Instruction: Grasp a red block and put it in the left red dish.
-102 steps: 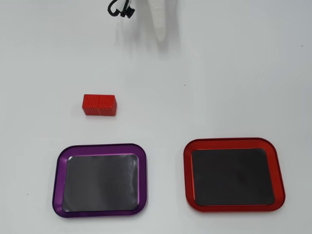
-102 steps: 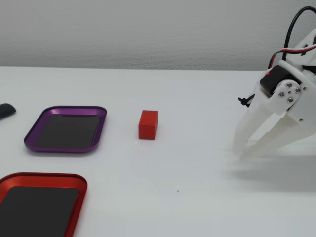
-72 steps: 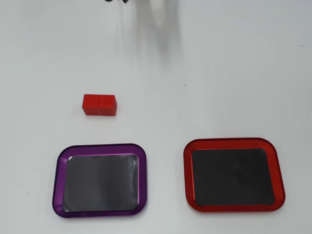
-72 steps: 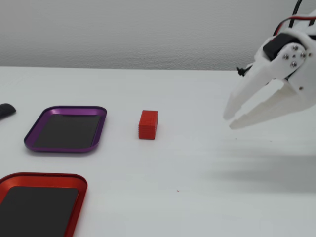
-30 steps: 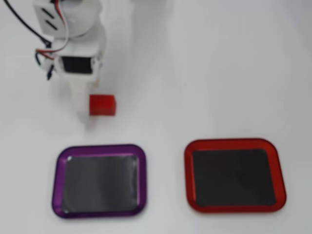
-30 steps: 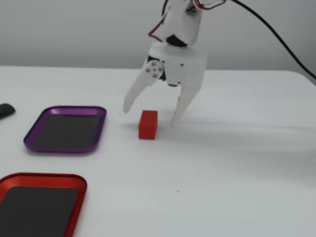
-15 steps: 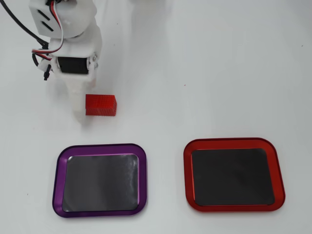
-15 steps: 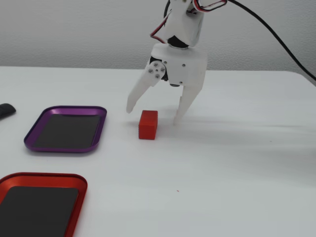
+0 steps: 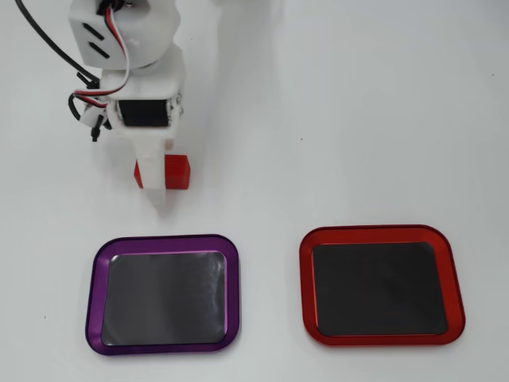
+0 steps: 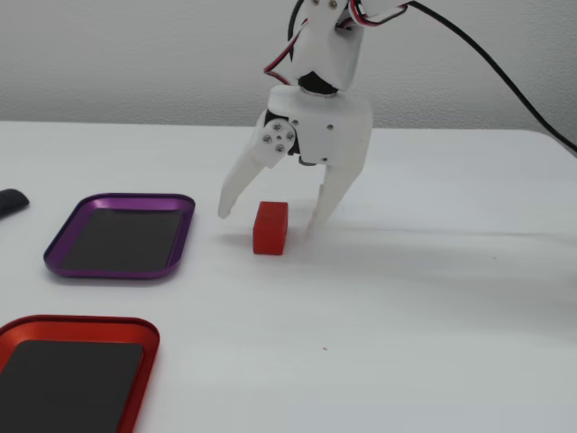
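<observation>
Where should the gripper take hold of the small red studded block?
Grip the small red studded block across its short width, on the two long side faces, coming down from above. It lies flat on the table, and the open gripper already straddles it, probably aligned.

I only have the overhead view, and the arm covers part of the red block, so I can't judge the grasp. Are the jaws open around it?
Observer: Yes. In the fixed view the gripper is open, with one finger on each side of the red block.
Operator: Is either finger touching it?
Observer: No. A gap shows between the block and each finger.
Operator: Is the block lifted at all?
Observer: No, it sits flat on the table.
</observation>
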`<action>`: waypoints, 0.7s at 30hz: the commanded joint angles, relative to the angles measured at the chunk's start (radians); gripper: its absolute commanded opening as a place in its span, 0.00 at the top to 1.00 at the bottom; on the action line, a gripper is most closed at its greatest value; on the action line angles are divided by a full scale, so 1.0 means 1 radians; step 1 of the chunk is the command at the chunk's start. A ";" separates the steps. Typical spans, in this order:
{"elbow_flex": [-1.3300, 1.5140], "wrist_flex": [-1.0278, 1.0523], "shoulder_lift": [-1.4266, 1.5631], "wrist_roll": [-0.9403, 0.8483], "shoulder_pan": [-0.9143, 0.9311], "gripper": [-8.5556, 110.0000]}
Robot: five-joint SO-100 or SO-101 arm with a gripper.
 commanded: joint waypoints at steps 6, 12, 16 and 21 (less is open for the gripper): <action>-0.034 -0.008 0.006 -0.003 -0.025 0.74; -0.026 -0.057 0.006 -0.005 -0.020 0.80; -0.021 -0.071 0.006 -0.005 -0.020 0.85; -0.032 -0.071 0.008 -0.005 -0.020 0.93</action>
